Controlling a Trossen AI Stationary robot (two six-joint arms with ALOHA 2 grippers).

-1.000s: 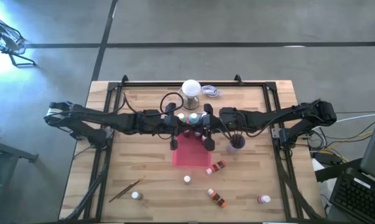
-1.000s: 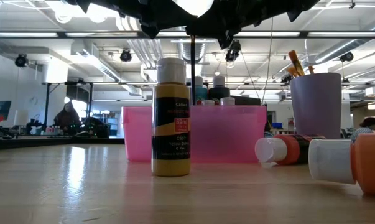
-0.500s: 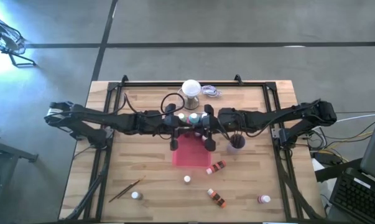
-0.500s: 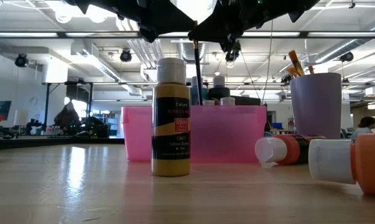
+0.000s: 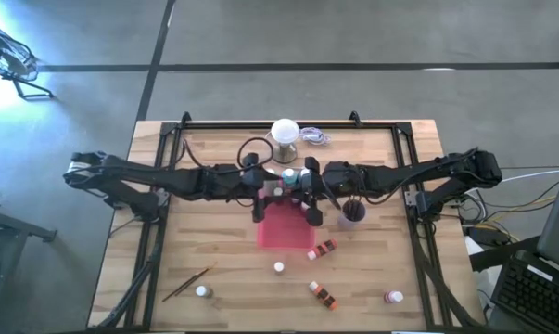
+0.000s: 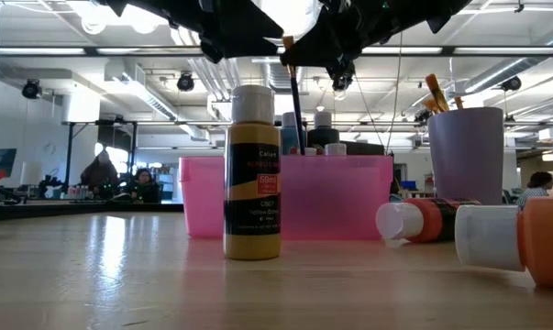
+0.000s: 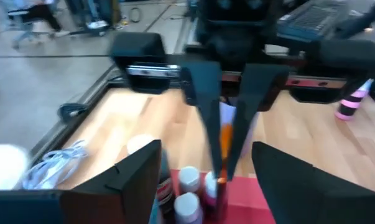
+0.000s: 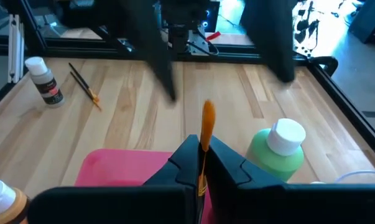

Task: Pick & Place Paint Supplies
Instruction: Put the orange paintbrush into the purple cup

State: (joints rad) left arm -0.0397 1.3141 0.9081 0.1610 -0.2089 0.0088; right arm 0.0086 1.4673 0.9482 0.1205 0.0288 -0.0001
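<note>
**Item: brush, in hand.** My right gripper [image 8: 201,148] is clamped on a thin brush [image 8: 207,121], its orange end standing up past my fingertips. I hold it above the far end of the pink tray [image 5: 284,234], mid-table.

**Item: left gripper [image 7: 206,149].** Fingers apart, holding nothing, facing my right gripper across the tray.

**Item: supplies not yet placed.** Two more brushes lie near-left. Small bottles are scattered along the near side, among them an orange one [image 5: 323,249] just beside the tray. A purple cup [image 5: 352,212] stands right of the tray.

**Risks, as I judge them.**
- The brush is thin and gripped at one spot, so it could pivot or slip between my pads.
- Lowered at a tilt, the handle may knock the white-capped bottles already in the tray.
- My two grippers are close together, so a careless swing could make them touch.

**Views compared.**
- Low view: the brush handle [image 6: 294,101] hangs slightly tilted, its lower end hidden behind the tray wall. From overhead my arms cover it.
- Right wrist view: shows my grip itself, plus a green bottle [image 8: 277,152] nearby.
- High view only: the spread of loose supplies.
</note>
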